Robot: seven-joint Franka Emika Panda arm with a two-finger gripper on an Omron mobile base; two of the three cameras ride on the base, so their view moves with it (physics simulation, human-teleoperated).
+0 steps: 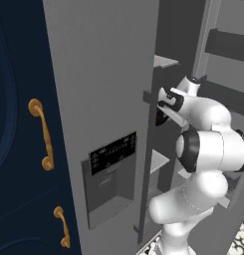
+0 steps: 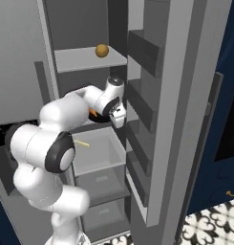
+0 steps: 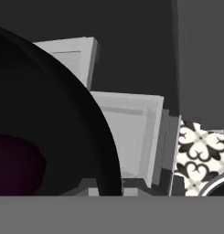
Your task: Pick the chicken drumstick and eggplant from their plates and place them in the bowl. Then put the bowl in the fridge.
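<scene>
navy cabinets [image 1: 14,149] with gold handles [image 1: 41,134]; black-and-white patterned floor tiles [image 2: 214,225].

I see round black bowl [image 3: 45,114] inside tall grey metallic fridge [image 1: 103,99], btwn shelves; small round orange item [image 2: 101,50] on shelf above.

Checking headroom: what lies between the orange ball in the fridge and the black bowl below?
Right base view: the grey shelf bearing the ball, then my forearm and wrist just above the bowl.
</scene>
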